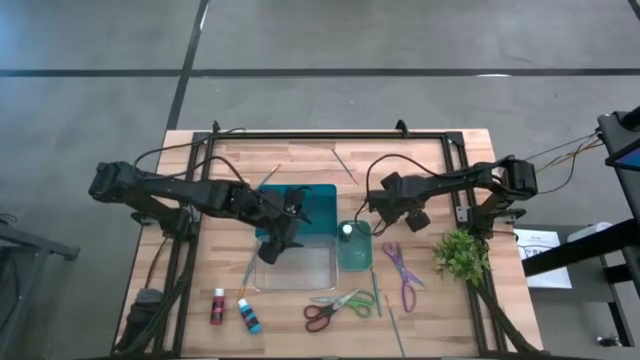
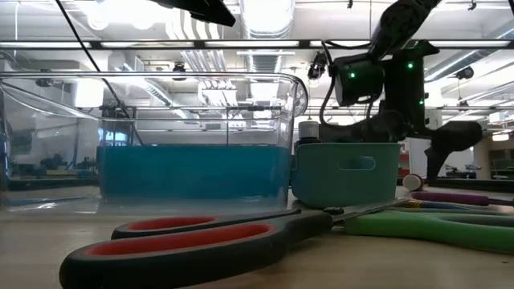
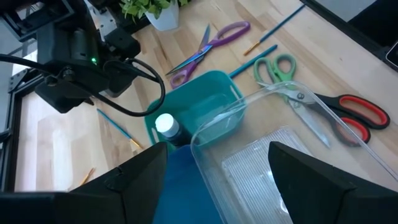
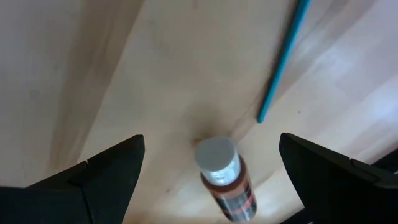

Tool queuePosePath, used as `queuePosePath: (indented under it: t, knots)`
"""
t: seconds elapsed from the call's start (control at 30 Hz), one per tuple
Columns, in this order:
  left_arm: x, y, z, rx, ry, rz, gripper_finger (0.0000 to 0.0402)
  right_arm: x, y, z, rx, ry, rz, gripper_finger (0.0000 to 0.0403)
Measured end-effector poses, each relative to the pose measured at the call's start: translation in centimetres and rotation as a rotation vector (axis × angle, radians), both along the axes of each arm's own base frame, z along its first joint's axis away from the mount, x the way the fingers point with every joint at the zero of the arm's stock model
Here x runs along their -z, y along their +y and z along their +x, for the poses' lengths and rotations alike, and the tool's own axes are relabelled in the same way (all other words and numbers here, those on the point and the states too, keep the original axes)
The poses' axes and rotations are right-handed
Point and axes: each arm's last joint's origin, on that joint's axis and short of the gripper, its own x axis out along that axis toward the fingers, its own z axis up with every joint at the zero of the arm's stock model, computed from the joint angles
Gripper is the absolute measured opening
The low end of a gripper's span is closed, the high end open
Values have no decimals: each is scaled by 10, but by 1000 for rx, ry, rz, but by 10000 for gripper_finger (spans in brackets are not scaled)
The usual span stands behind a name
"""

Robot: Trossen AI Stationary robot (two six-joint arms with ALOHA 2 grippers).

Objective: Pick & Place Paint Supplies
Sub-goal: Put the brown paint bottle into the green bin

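Left tool (image 1: 278, 247) spread over clear bin (image 1: 300, 270), dark bottle (image 1: 347, 231) in teal cup (image 1: 356, 255)

Even, bright light from ceiling strips (image 2: 265, 16) glares through the clear container (image 2: 193, 136); shadows on the worktop (image 1: 300, 160) stay soft; the near scissors (image 2: 201, 241) look blurred

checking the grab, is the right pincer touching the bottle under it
Apart: the right wrist view shows the right pincer open, bare wood between each finger and the paint bottle.
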Motion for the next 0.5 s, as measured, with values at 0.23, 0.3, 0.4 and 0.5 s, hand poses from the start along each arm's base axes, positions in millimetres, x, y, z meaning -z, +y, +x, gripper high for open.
queuePosePath:
  t: [0.23,0.3,0.4,0.5]
  knots:
    - [0,0,0,-1,-1,2,289,8,-5,-8,4,32,-1,368]
    - [0,0,0,1,-2,3,289,8,-8,-9,-1,35,1,368]
    - [0,0,0,1,-5,2,289,7,-15,-8,0,32,5,368]
    - [0,0,0,3,-5,0,289,3,-23,-6,10,18,10,368]
